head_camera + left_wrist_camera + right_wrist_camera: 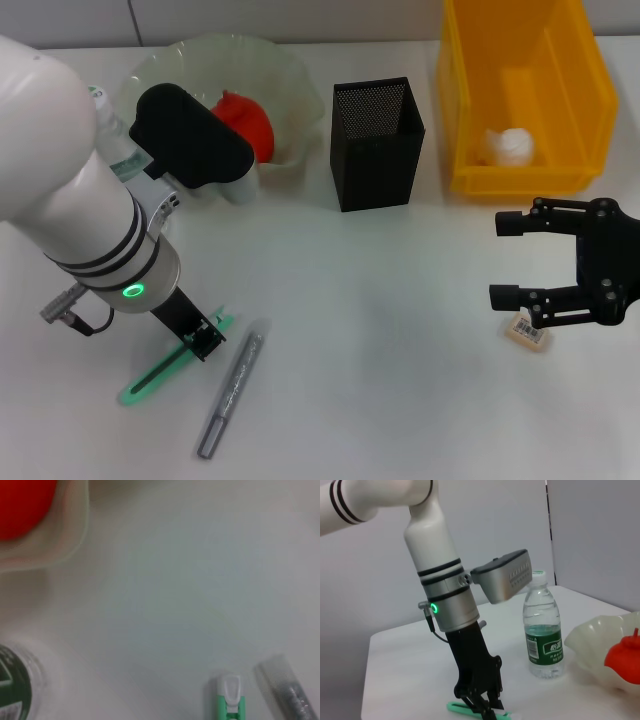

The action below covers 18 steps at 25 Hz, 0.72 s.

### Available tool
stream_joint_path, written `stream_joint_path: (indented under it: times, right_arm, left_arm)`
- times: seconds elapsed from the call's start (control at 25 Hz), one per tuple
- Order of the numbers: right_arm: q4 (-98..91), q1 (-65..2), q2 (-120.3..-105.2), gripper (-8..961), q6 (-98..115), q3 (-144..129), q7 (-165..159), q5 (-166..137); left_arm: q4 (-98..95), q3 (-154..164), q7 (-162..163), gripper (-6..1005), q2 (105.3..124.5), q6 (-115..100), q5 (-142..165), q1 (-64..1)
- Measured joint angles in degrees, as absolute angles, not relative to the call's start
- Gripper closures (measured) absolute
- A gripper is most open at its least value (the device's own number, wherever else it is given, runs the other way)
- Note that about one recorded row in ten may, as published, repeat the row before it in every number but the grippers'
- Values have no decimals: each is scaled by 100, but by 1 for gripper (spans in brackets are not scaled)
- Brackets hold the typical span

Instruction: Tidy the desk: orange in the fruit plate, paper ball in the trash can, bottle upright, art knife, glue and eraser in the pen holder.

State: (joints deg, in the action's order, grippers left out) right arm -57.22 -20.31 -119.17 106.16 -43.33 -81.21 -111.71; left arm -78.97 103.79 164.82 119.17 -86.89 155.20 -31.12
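Note:
My left gripper [205, 343] is down at the table, shut on the green art knife [160, 372], which lies flat; the right wrist view shows the gripper [480, 705] on the knife [457, 707]. The grey glue stick [232, 388] lies beside it. My right gripper [508, 260] is open, hovering just beyond the eraser [528, 331]. The orange [250, 122] sits in the translucent fruit plate [290, 70]. The bottle [543, 630] stands upright. The paper ball [510, 147] lies in the yellow trash can [455, 120]. The black mesh pen holder [375, 145] stands mid-table.
The left arm's white body [70, 190] covers the table's left side and hides most of the bottle in the head view. The left wrist view shows the knife's tip [231, 702], the glue [290, 690] and the plate's rim [70, 540].

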Motion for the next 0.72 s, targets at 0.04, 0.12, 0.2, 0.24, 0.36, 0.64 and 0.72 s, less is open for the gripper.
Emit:
stream_joint_path:
  times: [0.04,0.12,0.2,0.24,0.36,0.64,0.72]
  right_arm:
    - [-5719,-2031,-11918,110,10614,-4333,-8120,-11171]
    - [-5719,-2031,-11918,110,10610,-4330,-8121,-11171]
    - [-5719,-2031,-11917,110,10606,-4313,-8121,-11171]
    - [-5719,-2031,-11916,110,10606,-4301,-8121,-11171]
    - [-5721,-2029,-11912,111,10606,-4265,-8137,-11171]
    - [-5725,-1974,-11910,111,10610,-3939,-8179,-11200]
    - [-5717,-1921,-11906,111,10629,-3768,-8189,-11207]
  left_arm:
    - [-7970,10369,16481,804,11917,-8724,15513,-3097]
    - [-8212,10312,16475,805,11912,-8837,15505,-3048]
    - [-8520,10193,16450,804,11898,-8993,15502,-2978]
    - [-8697,10102,16422,801,11892,-9107,15496,-2936]
    - [-9396,9633,16230,794,11877,-9513,15438,-2786]
    - [-10227,8077,15288,776,11870,-9788,13492,-2442]
    - [-10240,7625,14895,771,11867,-9760,12721,-2346]
